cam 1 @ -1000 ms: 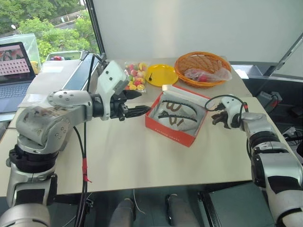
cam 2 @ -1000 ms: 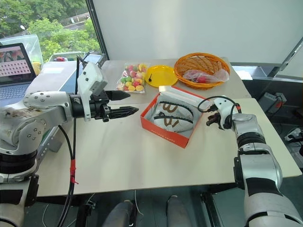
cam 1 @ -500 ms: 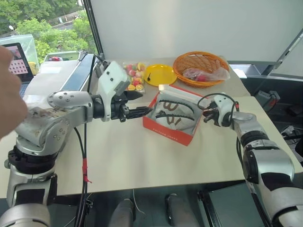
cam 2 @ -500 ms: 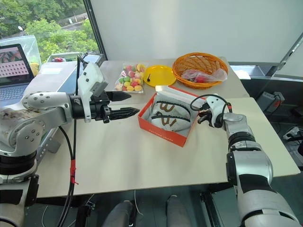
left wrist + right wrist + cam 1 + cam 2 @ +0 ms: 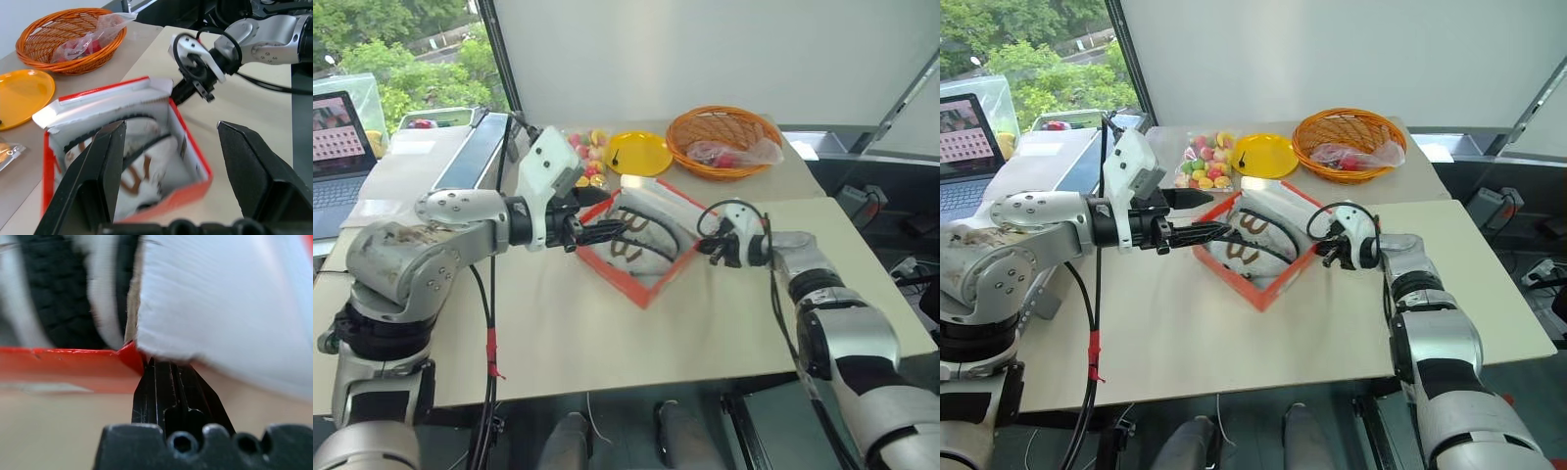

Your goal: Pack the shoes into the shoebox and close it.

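Orange-red shoebox (shoes inside) may skid away: right gripper, fingers pressed together, seemingly pushes its corner; left gripper hovers spread.

The orange-red cardboard shoebox sits mid-table with the white sneakers inside. Behind it lie a yellow round plate and, to its right, an orange wicker basket. The left gripper is at the box's left, the right gripper at its right corner.
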